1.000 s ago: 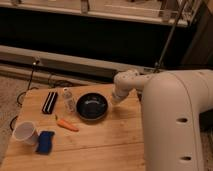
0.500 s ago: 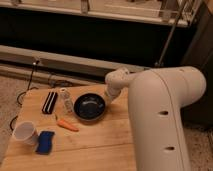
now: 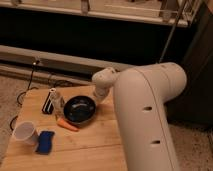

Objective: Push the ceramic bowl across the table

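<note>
Black bowl (image 3: pixel 80 109): seated near the middle of the worktop (image 3: pixel 95 150), towards its far side; glossy, round, shallow.
Bowl contents: nothing is seen inside, only a sheen on the dark inner surface.
Tool (image 3: pixel 97 98): placed at the bowl's right rim, at the end of the white arm (image 3: pixel 145 110); whether contact is made cannot be told.
Tool state: cannot be told, since the end is hidden by the wrist.
Arm: a thick white link is seen filling the right of the view, bending down over the worktop's right part.
Carrot-like orange piece (image 3: pixel 67 125): laid just in front of the bowl on its left, close to or touching its rim.
Clear bottle (image 3: pixel 59 100): stood upright just left of the bowl.
Dark flat box (image 3: pixel 49 101): laid beside the bottle, on its left, near the far left edge.
White cup (image 3: pixel 25 133): stood upright at the near left, well apart from the bowl; its white inside is shown.
Blue sponge (image 3: pixel 45 142): laid just right of the cup.
Cable (image 3: pixel 31 80): seen running over the floor behind the worktop's left corner.
</note>
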You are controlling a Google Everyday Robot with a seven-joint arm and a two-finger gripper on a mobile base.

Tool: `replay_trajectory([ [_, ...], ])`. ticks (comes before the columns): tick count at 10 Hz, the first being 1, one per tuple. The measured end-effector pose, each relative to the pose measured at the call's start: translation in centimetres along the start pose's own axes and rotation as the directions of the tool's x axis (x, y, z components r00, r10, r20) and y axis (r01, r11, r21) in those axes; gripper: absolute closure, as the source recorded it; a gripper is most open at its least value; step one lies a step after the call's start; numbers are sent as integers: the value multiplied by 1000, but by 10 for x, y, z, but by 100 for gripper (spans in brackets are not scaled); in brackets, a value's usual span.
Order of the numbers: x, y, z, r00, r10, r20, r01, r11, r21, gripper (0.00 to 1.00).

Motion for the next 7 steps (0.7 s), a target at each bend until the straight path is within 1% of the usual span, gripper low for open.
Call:
replay_trajectory([
  [2,-11,22,2,998,-55,-5,55,998,-8,94],
  [4,-25,56,6,992,-125,-6,124,992,-36,94],
  [7,-31,89,10,982,-191,-7,190,978,-81,94],
])
